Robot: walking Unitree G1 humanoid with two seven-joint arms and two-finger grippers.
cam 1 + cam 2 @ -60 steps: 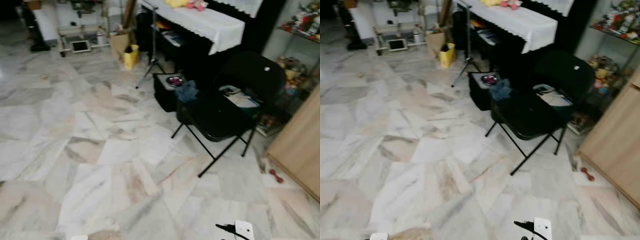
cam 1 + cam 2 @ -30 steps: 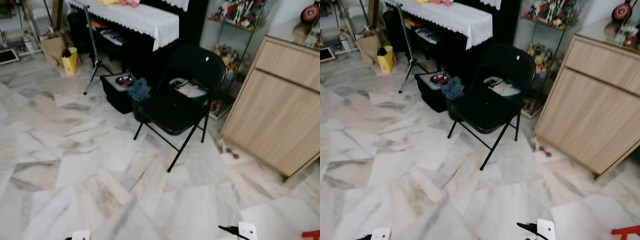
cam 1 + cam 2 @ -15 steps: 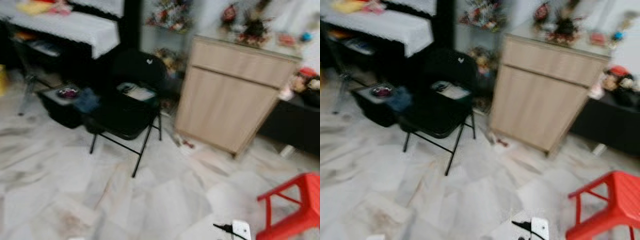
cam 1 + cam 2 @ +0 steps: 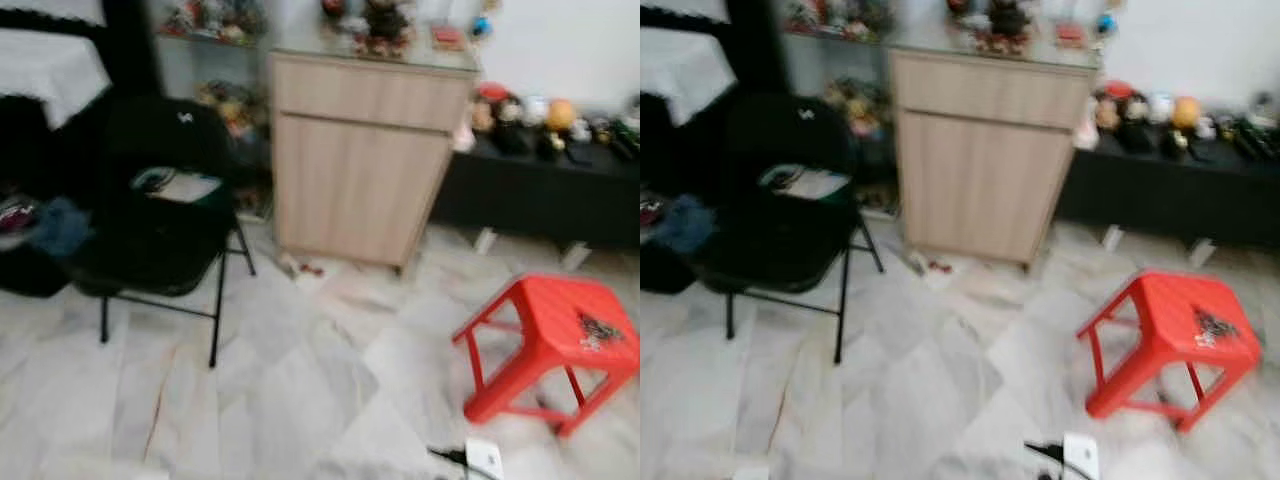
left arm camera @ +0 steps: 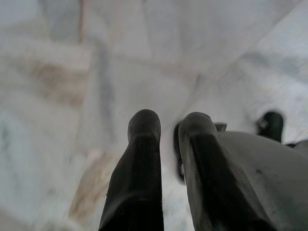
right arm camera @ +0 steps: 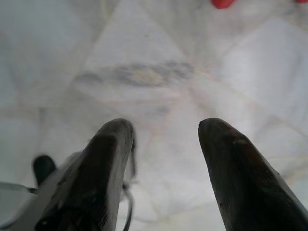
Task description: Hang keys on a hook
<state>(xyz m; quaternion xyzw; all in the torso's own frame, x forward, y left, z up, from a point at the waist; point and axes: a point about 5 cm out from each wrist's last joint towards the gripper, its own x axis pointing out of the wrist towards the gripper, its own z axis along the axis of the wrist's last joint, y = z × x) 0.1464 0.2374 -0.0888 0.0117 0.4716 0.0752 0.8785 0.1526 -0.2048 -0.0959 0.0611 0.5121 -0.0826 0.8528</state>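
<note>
you'll find the keys on the red stool, but no hook anywhere here; it is yet to be located. your left gripper (image 5: 163,126) hangs low over the marble floor (image 4: 300,400), its two black fingers nearly together with only a thin gap and nothing between them. your right gripper (image 6: 166,132) also hangs over the floor, fingers spread wide and empty. judging from this, both arms just hang idle while you walk or turn and make for the keys; the head views are blurred.

outward: a wooden cabinet (image 4: 360,165) stands against the wall, doors shut, so its contents are hidden; small ornaments (image 4: 385,20) crowd its top, too blurred to name. just left of it is a black folding chair (image 4: 150,230) with papers or a flat item (image 4: 180,185) on the seat. behind the chair, a glass shelf (image 4: 215,60) holds figurines. right of the cabinet, a low black bench (image 4: 540,195) carries a row of toys (image 4: 540,115). a red plastic stool (image 4: 550,340) stands on the floor nearest you, with a small dark bunch of keys on its top.

go to the red stool for the keys next.
</note>
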